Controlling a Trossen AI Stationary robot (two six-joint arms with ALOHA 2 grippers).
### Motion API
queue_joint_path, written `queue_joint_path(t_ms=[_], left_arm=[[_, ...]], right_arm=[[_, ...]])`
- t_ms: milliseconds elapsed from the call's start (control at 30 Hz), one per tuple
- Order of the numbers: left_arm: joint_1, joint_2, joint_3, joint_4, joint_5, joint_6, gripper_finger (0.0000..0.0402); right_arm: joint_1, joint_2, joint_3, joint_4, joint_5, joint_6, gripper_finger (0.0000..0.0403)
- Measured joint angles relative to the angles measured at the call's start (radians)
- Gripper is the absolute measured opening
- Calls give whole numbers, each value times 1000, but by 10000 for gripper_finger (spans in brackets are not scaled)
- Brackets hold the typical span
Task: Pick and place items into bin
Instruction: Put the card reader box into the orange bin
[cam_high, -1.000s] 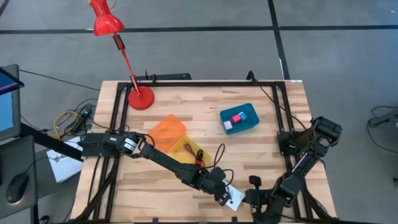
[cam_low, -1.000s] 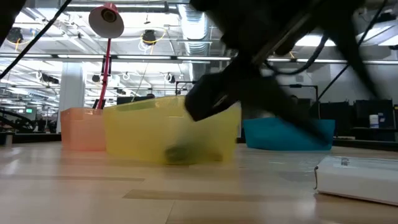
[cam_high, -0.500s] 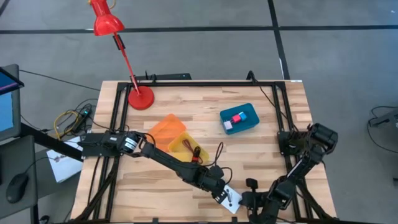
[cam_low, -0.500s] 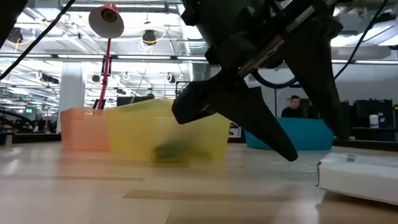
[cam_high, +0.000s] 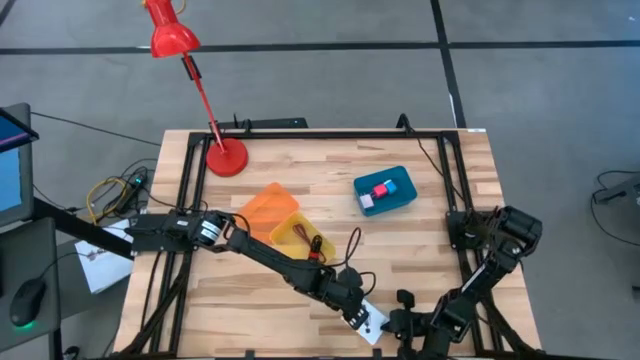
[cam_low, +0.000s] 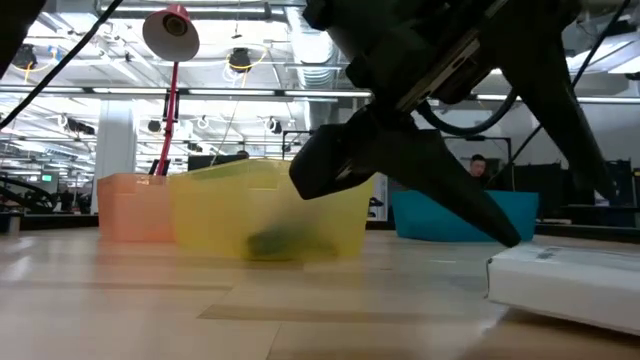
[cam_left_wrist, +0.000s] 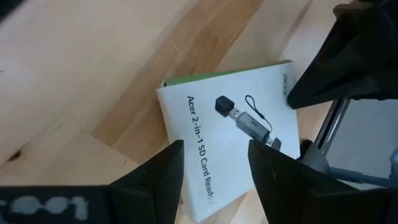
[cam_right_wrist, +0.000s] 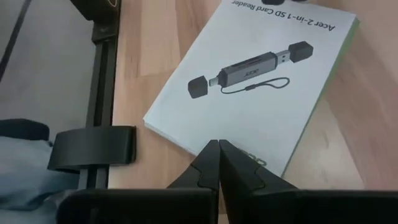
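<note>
Grey floor (cam_high: 560, 90), ceiling strip lights (cam_low: 180, 92)

The counter (cam_high: 420, 260) carries three bins. The far-right bin (cam_high: 386, 191) holds the cubes (cam_high: 381, 190). Two bins stand touching near the centre: one bin (cam_high: 270, 208) toward the lamp base (cam_high: 226, 157) at the far-left corner, the other bin (cam_high: 303, 240) nearer the front, with the cord (cam_high: 318, 250) in it. The card (cam_high: 372, 322) lies flat at the front edge. The left tool (cam_high: 352, 310) sits over the card's left end; the right tool (cam_high: 405, 322) sits just beside the card's right end.
</note>
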Motion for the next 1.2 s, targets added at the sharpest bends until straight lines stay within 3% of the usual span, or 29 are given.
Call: queue_joint_path(t_ms=[333, 700, 933, 1200], left_arm=[[0, 0, 0, -53, 16, -51, 169], [0, 0, 0, 9, 35, -69, 169], [0, 0, 0, 6, 43, -70, 169], [0, 0, 0, -16, 43, -66, 169]], right_arm=[[61, -30, -8, -2, 34, 27, 0], [75, 68, -1, 83, 175, 49, 0], [86, -2, 10, 33, 176, -55, 0], [87, -18, 26, 55, 199, -60, 0]])
